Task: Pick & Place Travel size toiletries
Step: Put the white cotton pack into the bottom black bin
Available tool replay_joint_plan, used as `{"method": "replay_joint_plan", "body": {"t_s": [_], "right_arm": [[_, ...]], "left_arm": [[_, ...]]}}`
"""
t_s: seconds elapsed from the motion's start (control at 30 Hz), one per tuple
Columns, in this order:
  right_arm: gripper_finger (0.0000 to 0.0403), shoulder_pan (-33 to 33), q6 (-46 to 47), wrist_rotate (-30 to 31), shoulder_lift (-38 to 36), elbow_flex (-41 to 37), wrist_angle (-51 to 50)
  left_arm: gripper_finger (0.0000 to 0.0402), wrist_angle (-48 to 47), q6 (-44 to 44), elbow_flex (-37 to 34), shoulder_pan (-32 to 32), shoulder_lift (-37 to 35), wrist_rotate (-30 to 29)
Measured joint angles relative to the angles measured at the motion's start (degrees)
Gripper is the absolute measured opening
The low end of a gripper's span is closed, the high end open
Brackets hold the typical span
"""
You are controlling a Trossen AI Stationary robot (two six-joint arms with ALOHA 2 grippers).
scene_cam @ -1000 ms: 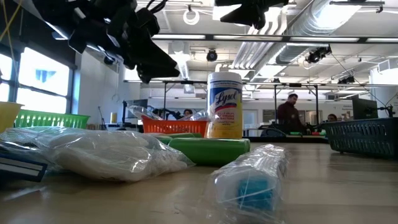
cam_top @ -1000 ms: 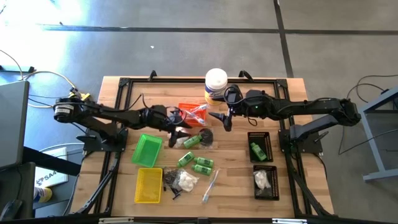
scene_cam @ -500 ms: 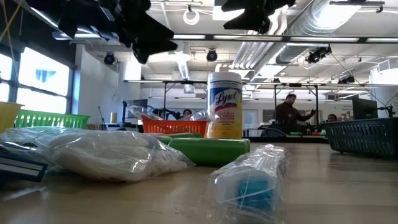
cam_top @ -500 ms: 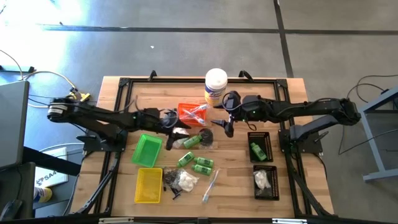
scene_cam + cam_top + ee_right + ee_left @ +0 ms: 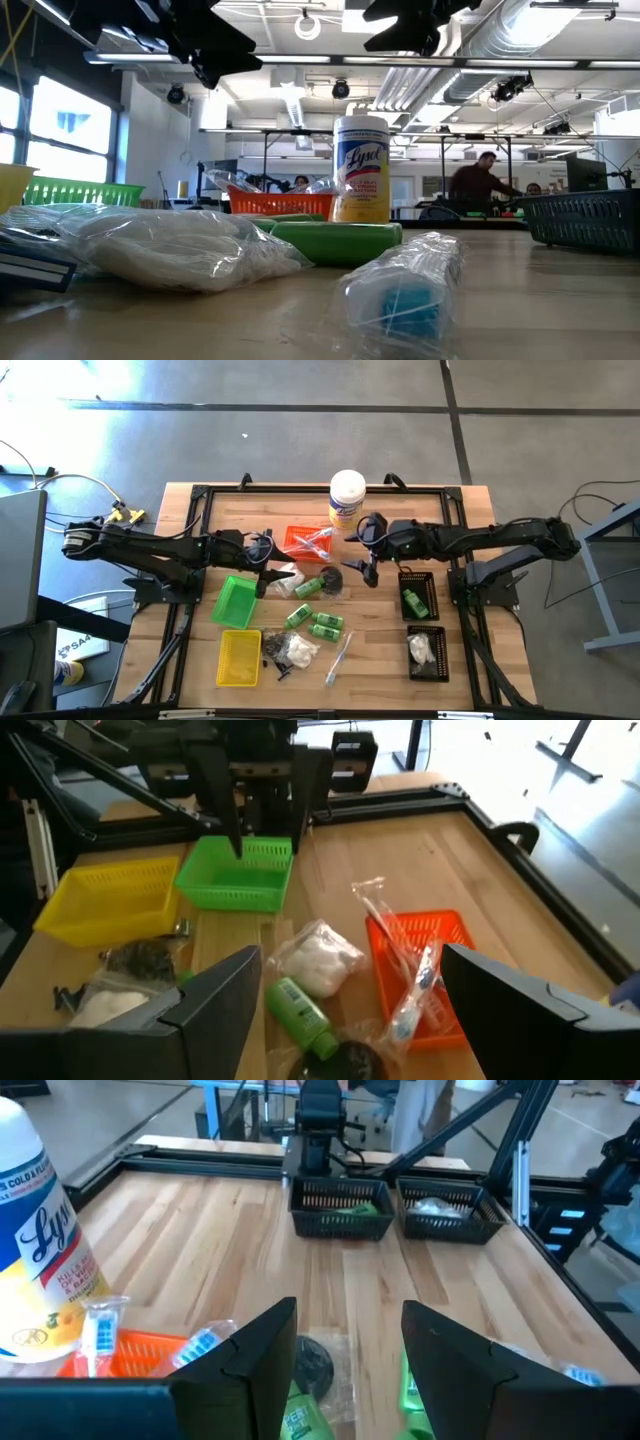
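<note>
On the wooden tabletop (image 5: 250,515), loose travel size toiletries (image 5: 310,622) lie between the trays, while the right gripper (image 5: 361,568), fingers wide and empty, hovers beside the green bottle (image 5: 304,1013), seemingly selecting; next, descend and grasp.

Grey concrete floor (image 5: 300,420) surrounded the wooden table (image 5: 470,500). Beyond it: white ceiling ducts (image 5: 520,40), bright windows (image 5: 60,130), and a person (image 5: 480,185) standing.
</note>
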Motion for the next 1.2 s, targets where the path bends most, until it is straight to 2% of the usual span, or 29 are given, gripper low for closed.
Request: {"method": "replay_joint_plan", "body": {"t_s": [0.37, 0.73, 0.87, 0.97, 1.2], "right_arm": [[0.0301, 0.3, 0.6, 0.3, 0.0, 0.0, -1.9], [0.0301, 3.6, -1.1, 0.8, 2.4, 0.0, 1.6], [0.0299, 5.1, -2.4, 4.7, 4.7, 0.0, 3.8], [0.0281, 5.6, -2.6, 7.4, 5.7, 0.0, 5.5], [0.0215, 5.5, -2.6, 7.5, 5.8, 0.0, 5.5]], "left_arm": [[0.0180, -1.0, 0.0, 0.0, 0.1, 0.0, 0.0], [0.0180, -1.2, 0.1, 0.0, 0.1, 0.0, 0.0], [0.0180, -1.2, 0.1, 0.0, 0.1, 0.0, 0.0], [0.0180, -1.4, 0.1, 0.0, 0.1, 0.0, 0.1], [0.0180, -2.5, 0.1, 0.0, 0.1, 0.0, 0.2]]}}
